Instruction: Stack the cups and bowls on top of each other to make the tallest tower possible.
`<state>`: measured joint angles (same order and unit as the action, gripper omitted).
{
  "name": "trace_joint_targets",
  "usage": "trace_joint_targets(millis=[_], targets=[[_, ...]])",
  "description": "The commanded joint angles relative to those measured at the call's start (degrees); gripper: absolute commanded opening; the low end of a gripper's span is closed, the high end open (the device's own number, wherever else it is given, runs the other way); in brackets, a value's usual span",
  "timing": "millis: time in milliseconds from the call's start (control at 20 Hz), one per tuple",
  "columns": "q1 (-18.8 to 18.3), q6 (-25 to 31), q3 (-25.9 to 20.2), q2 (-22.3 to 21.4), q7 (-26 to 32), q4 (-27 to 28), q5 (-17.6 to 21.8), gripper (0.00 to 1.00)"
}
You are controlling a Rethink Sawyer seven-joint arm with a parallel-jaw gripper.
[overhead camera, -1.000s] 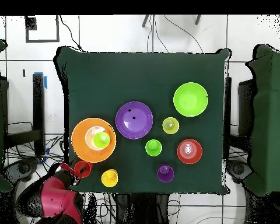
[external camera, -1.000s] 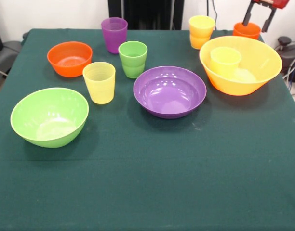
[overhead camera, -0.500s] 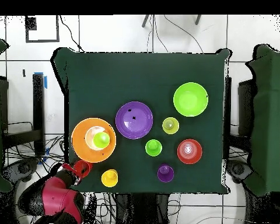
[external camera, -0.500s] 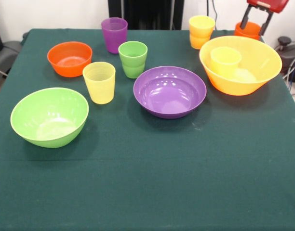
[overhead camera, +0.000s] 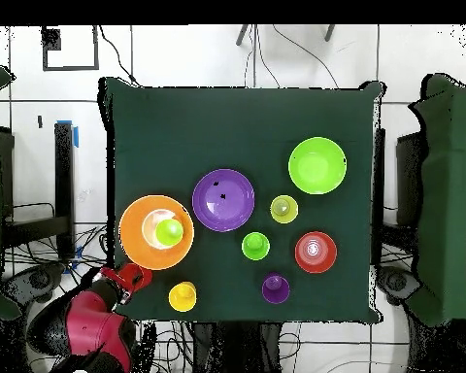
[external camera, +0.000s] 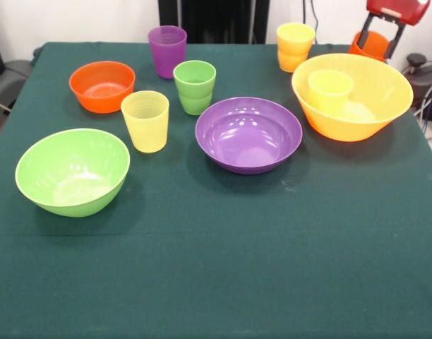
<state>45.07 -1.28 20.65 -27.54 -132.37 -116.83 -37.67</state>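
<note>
Orange cup (external camera: 372,44) was still on the cloth at the far corner, behind the yellow-orange bowl (external camera: 385,106) — your gripper (external camera: 380,44) had moved down over it, still open, ready to stack on the yellow cup (external camera: 330,90) inside.

Green tabletop (external camera: 223,268); purple bowl (external camera: 248,134) at centre; lime green bowl (external camera: 72,171) at 8 o'clock; yellow-orange bowl (external camera: 352,95) at 2 o'clock, gripper (external camera: 380,44) open over orange cup (external camera: 371,44) behind it.
</note>
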Motion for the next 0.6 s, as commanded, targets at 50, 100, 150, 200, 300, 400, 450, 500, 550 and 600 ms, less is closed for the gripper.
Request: trace_joint_targets(millis=[50, 100, 150, 200, 300, 400, 450, 500, 550, 600], targets=[[1.6, 2.1, -4.1, 4.5, -12.3, 2.3, -3.1, 1.00], [1.5, 2.1, -4.2, 4.4, -12.2, 2.2, -3.1, 1.00], [1.4, 2.1, -4.2, 4.3, -12.1, 2.1, -3.1, 1.00], [1.4, 2.0, -4.2, 4.2, -12.0, 2.0, -3.1, 1.00], [1.0, 1.9, -4.4, 3.9, -11.9, 1.7, -2.8, 1.00], [0.8, 2.0, -4.5, 3.3, -11.8, 1.2, -2.4, 1.00], [0.8, 2.2, -4.5, 2.8, -11.7, 0.9, -2.2, 1.00], [0.9, 2.3, -4.7, 2.2, -11.7, 0.3, -2.0, 1.00], [0.9, 2.7, -4.6, 1.5, -11.6, -0.2, -1.8, 1.00], [0.8, 2.8, -4.7, 0.6, -11.6, -0.9, -1.5, 1.00]])
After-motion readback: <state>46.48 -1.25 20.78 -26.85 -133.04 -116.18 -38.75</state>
